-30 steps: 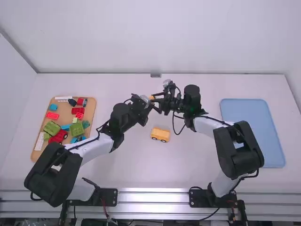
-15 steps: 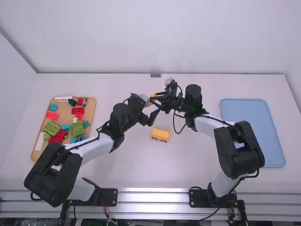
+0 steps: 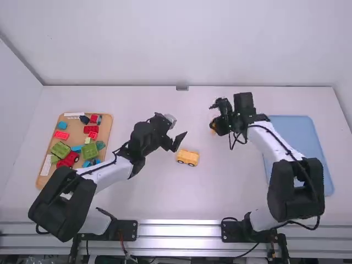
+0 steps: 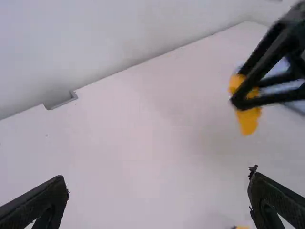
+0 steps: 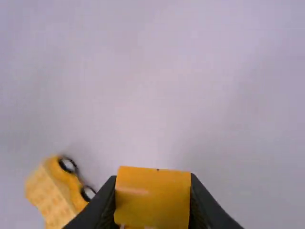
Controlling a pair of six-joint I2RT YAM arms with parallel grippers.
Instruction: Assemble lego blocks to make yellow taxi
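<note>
Right wrist view has the right gripper [image 5: 152,188] pinching the yellow block [image 5: 152,205], best held level and squared over the wheeled base [image 3: 187,157] on the table [image 3: 159,198], then pressed straight down once the left gripper [image 4: 158,179], its fingers spread, can steady that base

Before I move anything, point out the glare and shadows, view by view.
High view: bright streaks along the metal rail; left wrist view: a soft, faint shadow on the table near the yellow block; right wrist view: a pale glint on that block's face.
</note>
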